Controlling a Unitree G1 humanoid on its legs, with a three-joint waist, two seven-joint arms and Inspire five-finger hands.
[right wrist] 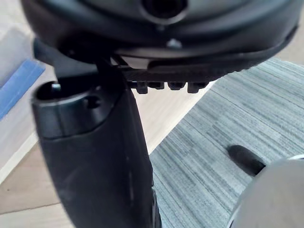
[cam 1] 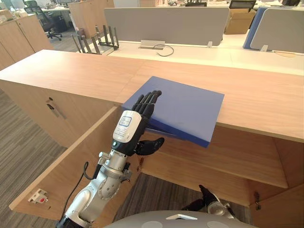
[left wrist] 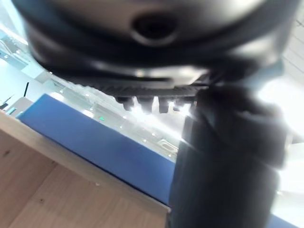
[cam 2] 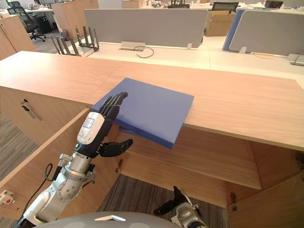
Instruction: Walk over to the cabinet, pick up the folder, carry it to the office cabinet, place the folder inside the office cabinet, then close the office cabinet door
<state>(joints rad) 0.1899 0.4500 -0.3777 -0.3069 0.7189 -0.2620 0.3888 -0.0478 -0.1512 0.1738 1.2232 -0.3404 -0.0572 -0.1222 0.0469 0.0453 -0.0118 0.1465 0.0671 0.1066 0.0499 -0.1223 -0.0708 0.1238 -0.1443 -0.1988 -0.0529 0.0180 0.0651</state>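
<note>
Step in hand: we are judging this as the pick-up, with the folder not yet lifted.
Folder: the blue folder (cam 1: 183, 107) is lying flat in the middle of the frame on the wooden cabinet top (cam 1: 71, 71), turned askew, with its thick near edge hanging out past the front lip.
Left hand: the left hand (cam 1: 133, 130) is reaching up from the lower left to the folder's left corner. Its fingers (cam 1: 149, 99) are lying straight on the cover and its thumb (cam 1: 151, 145) is spread below the overhanging edge, so we are reading it as released and not yet pinching.
Right hand: the right hand (cam 1: 206, 197) is hanging low at the bottom edge, right of centre, well apart from the folder. We cannot tell whether it is released or clenched.
Key relation: the folder is lying up and to the right of the left hand, its near edge slanting from centre-left down towards lower right. The left hand is by far the nearer.
Next move: we are expecting the thumb to close upward against the underside.
Destination: the open door (cam 1: 71, 161) and the shelf (cam 1: 223, 161) are sitting just below the folder.
</note>
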